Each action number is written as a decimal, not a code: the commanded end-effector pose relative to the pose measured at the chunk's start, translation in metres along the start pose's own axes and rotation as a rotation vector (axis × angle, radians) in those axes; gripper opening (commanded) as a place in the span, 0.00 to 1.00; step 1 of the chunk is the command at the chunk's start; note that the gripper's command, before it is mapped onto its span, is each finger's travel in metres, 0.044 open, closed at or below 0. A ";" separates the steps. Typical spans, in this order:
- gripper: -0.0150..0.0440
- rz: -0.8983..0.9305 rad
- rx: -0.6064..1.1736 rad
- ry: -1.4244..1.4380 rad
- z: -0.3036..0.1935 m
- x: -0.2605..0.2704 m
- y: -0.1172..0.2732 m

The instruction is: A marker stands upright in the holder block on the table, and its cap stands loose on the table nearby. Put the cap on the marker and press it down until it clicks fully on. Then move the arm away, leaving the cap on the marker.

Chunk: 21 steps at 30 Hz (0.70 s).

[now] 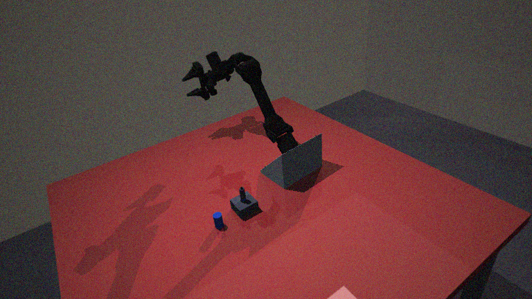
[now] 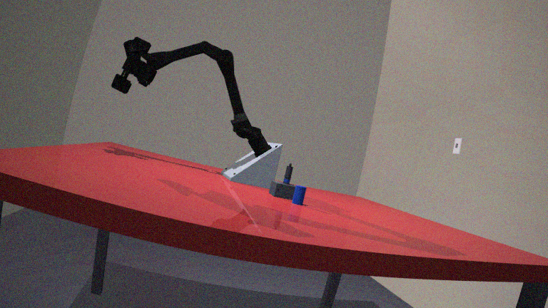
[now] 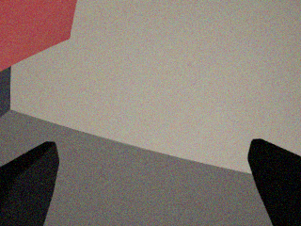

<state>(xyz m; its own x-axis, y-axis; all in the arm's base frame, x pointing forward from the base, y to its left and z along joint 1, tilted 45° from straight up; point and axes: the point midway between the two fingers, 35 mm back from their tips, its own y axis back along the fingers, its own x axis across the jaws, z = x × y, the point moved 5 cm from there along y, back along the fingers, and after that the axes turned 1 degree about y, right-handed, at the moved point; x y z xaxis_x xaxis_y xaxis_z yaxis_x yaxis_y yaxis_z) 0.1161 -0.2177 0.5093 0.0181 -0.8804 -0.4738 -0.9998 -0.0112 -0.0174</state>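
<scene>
The marker (image 1: 242, 194) (image 2: 287, 172) stands upright in the dark grey holder block (image 1: 240, 208) (image 2: 282, 190); it is dark with a blue part low down, and its tip is bare. The blue cap (image 1: 217, 220) (image 2: 299, 195) stands upright on the red table (image 1: 376, 217) (image 2: 181, 203), a short way from the block and not touching it. My gripper (image 1: 184, 87) (image 3: 156, 152) is open and empty, high above the table and far from cap and marker. The wrist view shows neither of them.
The arm's grey wedge-shaped base (image 1: 302, 162) (image 2: 258, 171) stands on the table close to the holder block. Shadows of the arm lie across the table. A pale patch (image 1: 342, 294) shows at the bottom edge of the top view.
</scene>
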 end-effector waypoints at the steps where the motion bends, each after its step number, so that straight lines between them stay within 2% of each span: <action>1: 0.89 0.000 0.001 -0.006 0.000 0.000 -0.001; 6: 0.68 0.012 0.030 -0.203 0.004 0.016 -0.024; 11: 0.68 0.030 0.030 -0.437 0.015 0.038 -0.057; 21: 0.68 0.201 -0.102 -1.058 0.091 0.073 -0.172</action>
<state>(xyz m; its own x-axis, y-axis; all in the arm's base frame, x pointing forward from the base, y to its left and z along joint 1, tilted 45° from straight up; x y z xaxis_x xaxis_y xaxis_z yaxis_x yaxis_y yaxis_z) 0.2564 -0.2461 0.4247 -0.1134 -0.1937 -0.9745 -0.9935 0.0238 0.1109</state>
